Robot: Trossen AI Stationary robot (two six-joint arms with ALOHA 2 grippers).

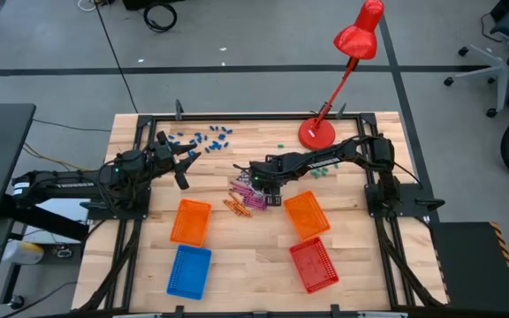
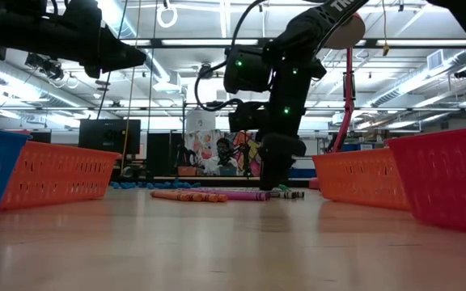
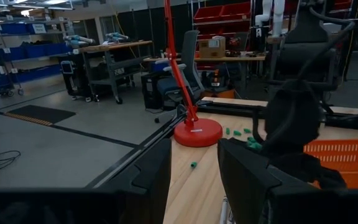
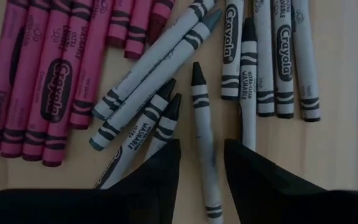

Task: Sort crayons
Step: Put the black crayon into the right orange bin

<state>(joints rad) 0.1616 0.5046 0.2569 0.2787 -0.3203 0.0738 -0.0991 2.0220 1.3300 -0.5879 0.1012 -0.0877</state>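
Crayons [image 4: 205,130]: grey with black bands, magenta pink; some apparently orange. Baskets orange [image 1: 190,221], blue, red.

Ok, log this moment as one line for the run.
stage: reaching for crayon | right gripper: open, low over crayon pile, fingers straddling one grey crayon | left gripper: open, waiting raised at table's left | baskets: no crayons seen in them

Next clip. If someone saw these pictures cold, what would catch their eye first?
Probably the red desk lamp standing at the table's far edge, and then the right gripper poised open right over a heap of grey crayons and pink crayons at mid-table. After that, the four mesh baskets nearer the front: two orange, one blue, one red. The left gripper waits open, off to the left.
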